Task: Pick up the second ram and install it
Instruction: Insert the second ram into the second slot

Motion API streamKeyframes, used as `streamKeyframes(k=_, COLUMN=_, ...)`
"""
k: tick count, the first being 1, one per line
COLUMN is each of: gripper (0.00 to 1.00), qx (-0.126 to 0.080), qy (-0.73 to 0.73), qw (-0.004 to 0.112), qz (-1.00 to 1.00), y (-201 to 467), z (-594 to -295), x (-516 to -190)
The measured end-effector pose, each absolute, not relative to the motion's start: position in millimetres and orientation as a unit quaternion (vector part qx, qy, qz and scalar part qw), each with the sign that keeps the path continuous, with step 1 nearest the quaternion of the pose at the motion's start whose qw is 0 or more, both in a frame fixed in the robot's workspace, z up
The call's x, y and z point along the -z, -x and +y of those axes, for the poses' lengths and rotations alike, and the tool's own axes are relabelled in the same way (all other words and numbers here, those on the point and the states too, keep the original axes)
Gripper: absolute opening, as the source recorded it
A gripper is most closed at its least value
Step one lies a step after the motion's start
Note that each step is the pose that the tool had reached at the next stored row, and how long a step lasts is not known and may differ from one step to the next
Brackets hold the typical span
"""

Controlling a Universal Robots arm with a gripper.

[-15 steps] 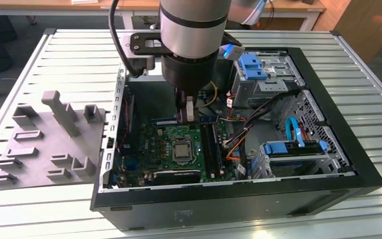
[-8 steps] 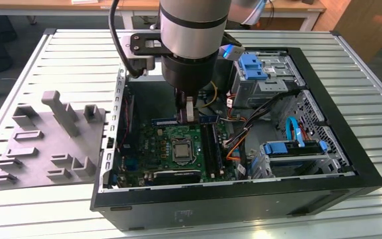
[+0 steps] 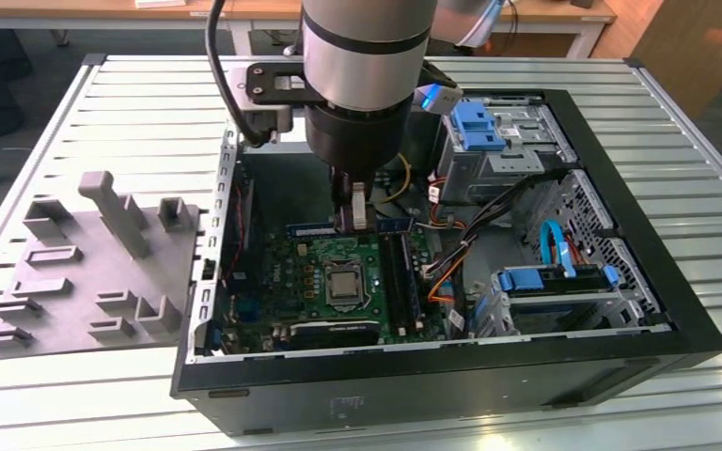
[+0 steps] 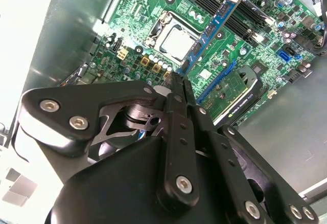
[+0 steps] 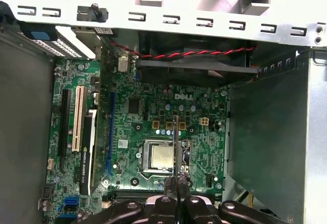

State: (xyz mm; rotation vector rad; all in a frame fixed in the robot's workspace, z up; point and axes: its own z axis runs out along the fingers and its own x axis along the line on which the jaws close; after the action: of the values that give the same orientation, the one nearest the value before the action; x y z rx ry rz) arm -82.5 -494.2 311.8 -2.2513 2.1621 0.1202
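Claw point(image 4: 177, 81) grips the ram point(image 4: 214, 27) over the motherboard point(image 5: 148, 109); exterior view adds a gray tray point(image 3: 86, 272).

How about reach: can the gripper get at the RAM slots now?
Probably yes: the gripper, shut on the RAM stick, hangs inside the open case over the motherboard, with nothing between it and the RAM slots.

Bright even light glares off the slatted table point(image 3: 123, 103) (case point(image 3: 462, 381) interior darker).
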Motion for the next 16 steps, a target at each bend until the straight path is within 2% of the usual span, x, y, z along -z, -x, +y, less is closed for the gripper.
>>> streamKeyframes(k=16, gripper=0.13, qx=-0.037, qy=0.614, qw=0.014, qz=0.788, y=82.5, z=-494.2, x=-310.1)
